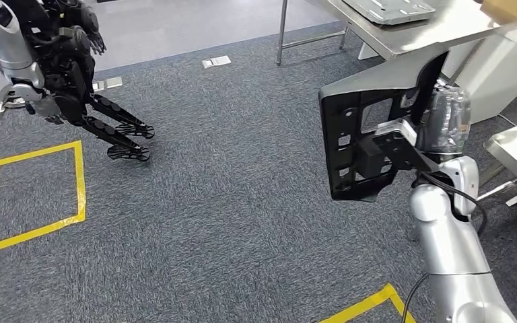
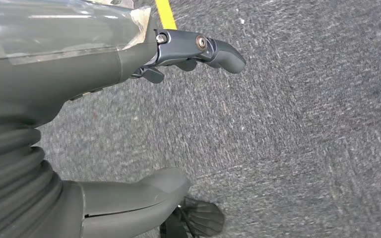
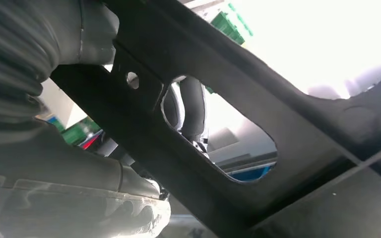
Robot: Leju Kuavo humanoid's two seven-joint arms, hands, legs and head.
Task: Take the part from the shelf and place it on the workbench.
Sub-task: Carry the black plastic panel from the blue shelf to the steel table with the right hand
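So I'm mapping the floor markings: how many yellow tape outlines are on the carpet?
2: a full yellow square at the left, and a corner of another at the bottom edge. More may lie out of frame.

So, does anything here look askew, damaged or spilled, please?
Nothing looks damaged or spilled. The flat black plastic part with cut-out holes is gripped upright on its edge by the right hand, not yet on the steel workbench. The left hand hangs over grey carpet.
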